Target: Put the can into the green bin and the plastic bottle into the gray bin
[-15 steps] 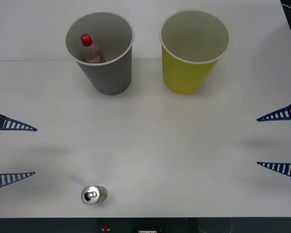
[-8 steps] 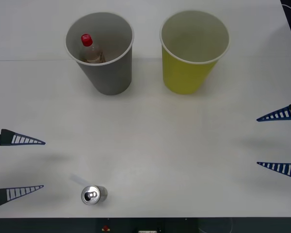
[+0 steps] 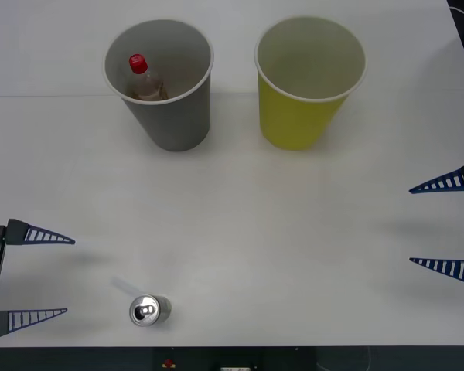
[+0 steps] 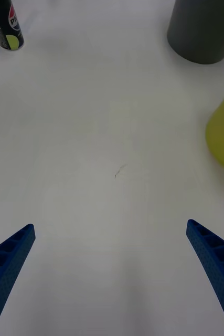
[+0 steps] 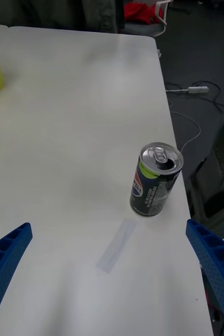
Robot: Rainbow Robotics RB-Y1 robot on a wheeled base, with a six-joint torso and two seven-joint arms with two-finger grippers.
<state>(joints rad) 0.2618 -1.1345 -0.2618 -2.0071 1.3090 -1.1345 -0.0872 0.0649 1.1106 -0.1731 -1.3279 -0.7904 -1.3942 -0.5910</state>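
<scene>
Left tool is spread wide over the white bench near its front edge, holding nothing, with the can upright just beside it. Right tool is wide open too, empty, off at the right side. Wrist cam shows the can's dark printed side, front cam just its silver pull-tab top. Plastic bottle sits in the gray bin, leaning maybe; the green bin stands beside that.

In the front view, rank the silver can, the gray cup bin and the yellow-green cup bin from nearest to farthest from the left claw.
1. Small silver drink can, standing just beside the open left claw, near table edge.
2. Large gray cup bin, far side.
3. Large yellow-green cup bin, far side, toward the right.
</scene>
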